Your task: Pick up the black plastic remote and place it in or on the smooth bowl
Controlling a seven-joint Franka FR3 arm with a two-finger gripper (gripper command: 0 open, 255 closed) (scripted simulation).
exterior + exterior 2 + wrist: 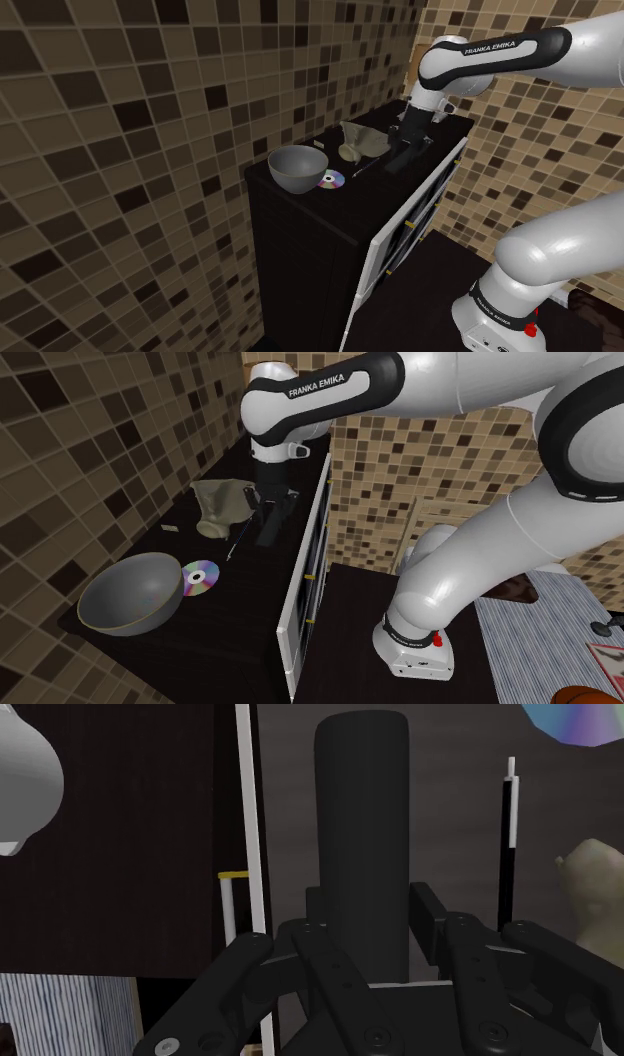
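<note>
Now closed tight across remote point(361, 824), touching its 2 long sides; lying on cabinet point(235, 602), long axis straight ahead of gripper point(366, 919). Bowl point(296, 168) beyond, past disc point(331, 181), at shoulder view's left.

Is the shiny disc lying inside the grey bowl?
No. The shiny disc is not inside the grey bowl. It lies flat on the dark cabinet top, right beside the bowl. The second exterior view shows this.
</note>
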